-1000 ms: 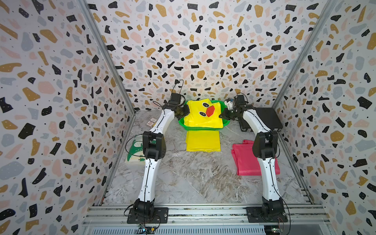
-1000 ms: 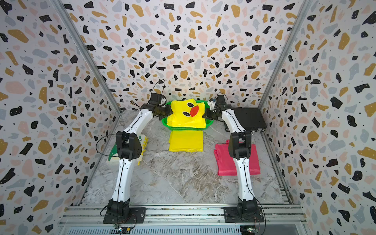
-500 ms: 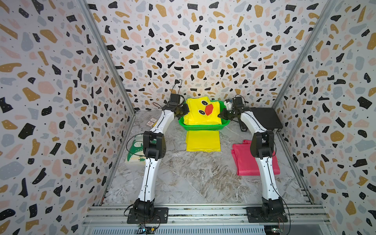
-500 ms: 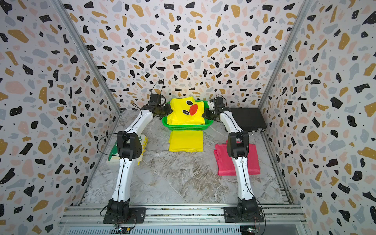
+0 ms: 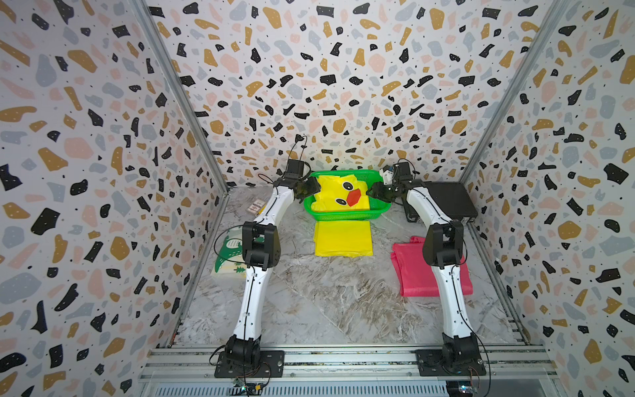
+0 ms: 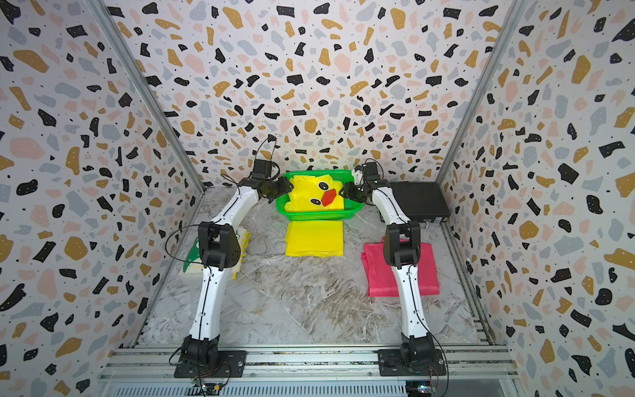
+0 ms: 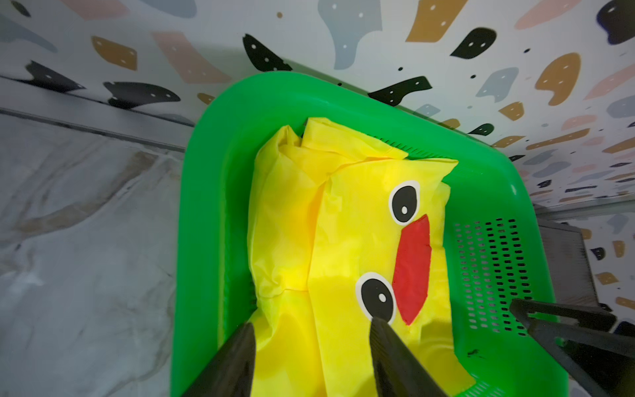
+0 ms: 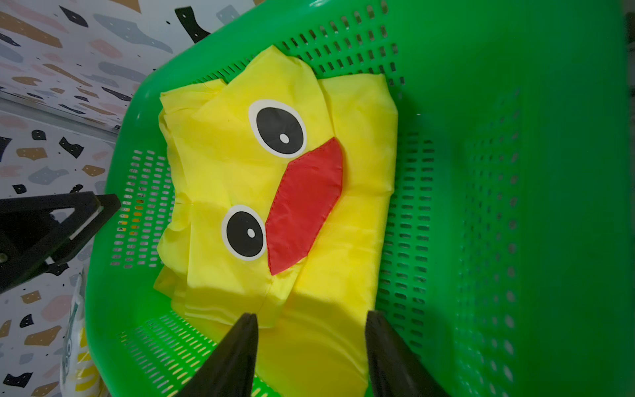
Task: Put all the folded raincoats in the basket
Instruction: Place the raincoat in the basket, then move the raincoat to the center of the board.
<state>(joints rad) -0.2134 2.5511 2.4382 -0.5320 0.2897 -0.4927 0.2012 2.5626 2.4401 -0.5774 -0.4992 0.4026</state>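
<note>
Left gripper: jaws spread apart, nothing pinched, tips over one edge of the raincoat; right gripper: likewise spread and empty, over the opposite edge; yellow duck-faced raincoat lies folded inside the green basket, eyes and red beak up; basket stands at the back of the marble table, near the wall; plain yellow folded sheet just in front of it; pink cloth and black case by the right arm.
</note>
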